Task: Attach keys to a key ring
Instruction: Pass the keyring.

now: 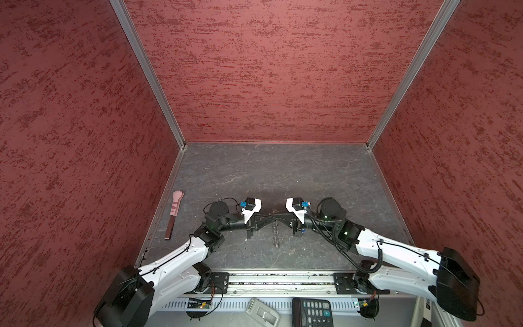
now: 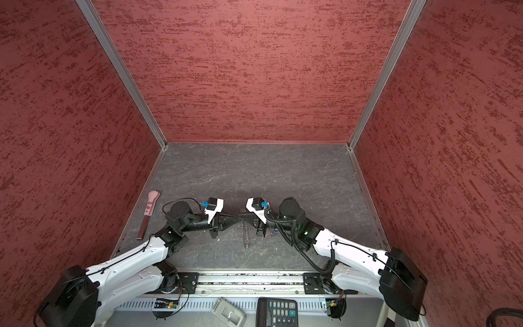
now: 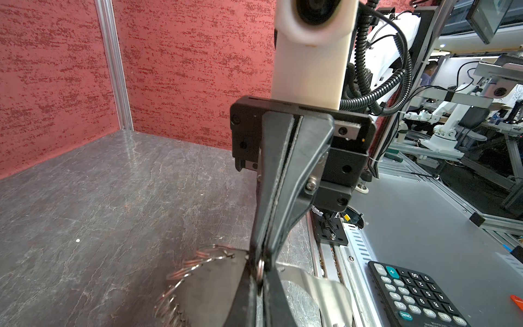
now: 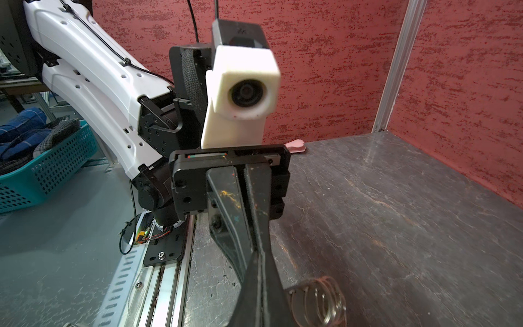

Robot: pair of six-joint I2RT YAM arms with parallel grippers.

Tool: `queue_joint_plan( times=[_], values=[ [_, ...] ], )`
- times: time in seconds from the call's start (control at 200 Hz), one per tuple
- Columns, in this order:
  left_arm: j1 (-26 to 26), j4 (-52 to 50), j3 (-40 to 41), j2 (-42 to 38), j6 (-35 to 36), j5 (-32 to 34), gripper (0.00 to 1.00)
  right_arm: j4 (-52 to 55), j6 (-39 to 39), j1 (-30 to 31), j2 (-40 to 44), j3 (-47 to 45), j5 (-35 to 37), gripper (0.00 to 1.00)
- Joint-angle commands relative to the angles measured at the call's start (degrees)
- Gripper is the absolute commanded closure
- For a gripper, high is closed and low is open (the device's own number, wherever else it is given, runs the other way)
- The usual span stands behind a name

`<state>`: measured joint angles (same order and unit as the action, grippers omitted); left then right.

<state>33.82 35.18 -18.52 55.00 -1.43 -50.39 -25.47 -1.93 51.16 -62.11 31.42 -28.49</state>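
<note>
Clenched shut, both of them: the left jaws and the right jaws meet tip to tip above the middle of the surface point(image 1: 283, 175). One small silver ring point(image 3: 260, 267) sits exactly where they meet, and I cannot tell which pair pinches it.

Nearest the camera head, on the front shelf, lie one black calculator point(image 1: 312, 311) and one pale grey device point(image 1: 261, 311), side by side but apart. Behind them two arms rise from the rail, the left arm point(image 1: 181, 254) and the right arm point(image 1: 396, 252), both white with black joints and bent inward toward each other.

There is one key ring point(image 1: 276, 235). Both top views show it as a single thin row of overlapping silver links, running from just under the jaw tips back toward the rail. Close up, the links point(image 4: 319, 300) are round wire loops with a coppery glint, too fine to count. Its black hoop I cannot make out, nor whether the row rests on the surface.

One tiny blue speck point(image 1: 302, 231) lies just beside the right wrist—too small to identify.

Farther back, near the left edge, lies one pink paw-tipped stick point(image 1: 174, 209), well apart from the arms. Beyond it stand three red textured walls.
</note>
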Motion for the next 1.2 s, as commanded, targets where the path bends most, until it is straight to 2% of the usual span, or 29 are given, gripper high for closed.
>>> queue_joint_plan(
  times=[0.0, 0.205, 0.281, 0.336, 0.391, 0.446, 0.591, 0.726, 1.012, 1.197],
  values=[
    [0.7, 1.1, -0.1, -0.9, 2.5, -0.3, 1.00, -1.0, 0.6, -0.3, -0.6, -0.4, 0.4, 1.00],
    [0.7, -3.9, -1.4, -1.0, 4.8, 1.1, 1.00, 3.0, -1.3, -0.8, 1.1, 0.1, 5.5, 1.00],
    [0.7, -7.3, -2.6, -1.0, 6.8, 1.5, 1.00, 6.3, -2.8, -1.3, 3.4, 0.5, 8.2, 0.75],
    [1.0, -13.4, -4.1, -0.7, 9.4, 1.5, 1.00, 8.2, -3.7, -1.6, 5.5, 0.4, 9.9, 0.61],
    [1.4, -19.7, -6.3, -0.1, 13.0, 1.5, 1.00, 9.8, -4.6, -1.8, 7.5, 0.1, 11.0, 0.52],
    [1.9, -24.2, -8.4, 0.8, 15.4, 1.8, 1.00, 11.8, -5.5, -1.9, 9.0, 0.0, 11.7, 0.48],
    [4.6, -34.9, -14.1, 2.4, 21.1, 5.0, 1.00, 19.4, -8.3, -1.9, 9.6, 2.3, 11.1, 0.50],
    [5.9, -41.5, -18.1, 2.8, 24.4, 7.6, 1.00, 24.3, -9.5, -2.0, 8.9, 4.4, 9.7, 0.59],
    [5.9, -45.1, -19.8, 3.7, 27.0, 9.0, 1.00, 26.0, -10.3, -2.0, 9.6, 4.5, 3.1, 0.73],
    [5.9, -45.4, -19.8, 4.1, 27.5, 8.2, 1.00, 26.9, -10.6, -2.0, 7.0, 5.8, 0.7, 0.79]
  ],
)
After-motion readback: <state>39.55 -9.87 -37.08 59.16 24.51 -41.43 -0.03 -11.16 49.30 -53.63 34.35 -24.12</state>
